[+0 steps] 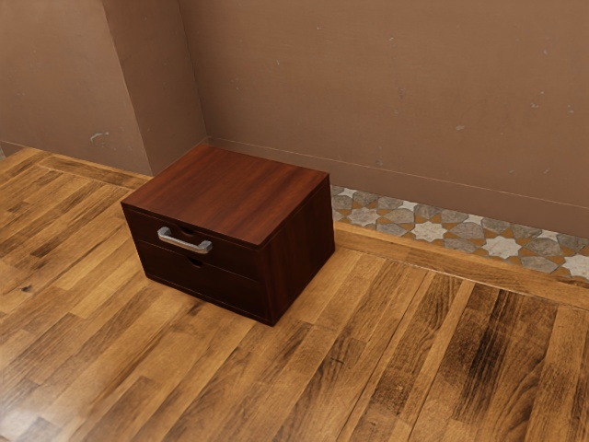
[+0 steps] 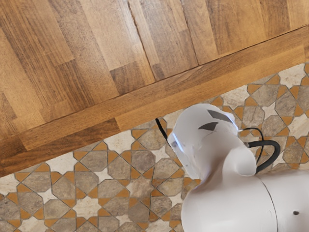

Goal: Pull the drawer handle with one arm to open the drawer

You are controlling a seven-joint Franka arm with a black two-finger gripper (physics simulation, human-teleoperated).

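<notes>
Pincer: open or closed, I cannot tell from either view.
Arm: my own white links [image 2: 219, 159] lie under the wrist camera, with a black cable [image 2: 268, 153] looping beside them.
Under my hand: patterned star tiles [image 2: 91, 186] meet a wooden border plank [image 2: 145, 99], with parquet beyond it.
Cabinet: a dark red-brown wooden cabinet [image 1: 230, 189] stands on the parquet floor [image 1: 396, 368] in the exterior view, near the corner of the brown walls [image 1: 386, 83].
Drawer: the upper drawer [image 1: 241, 259] sits level with the cabinet's front face, which looks toward the exterior view's lower left.
Handle: a grey metal bar handle [image 1: 184, 241] lies across the upper drawer, nearer its end on the exterior view's left; nothing touches it.
Lower drawer: a second front [image 1: 212, 287] sits directly below, also level with the face.
Tile strip: a band of star tiles [image 1: 460, 230] runs along the wall's foot, behind the cabinet and toward the exterior view's right.
</notes>
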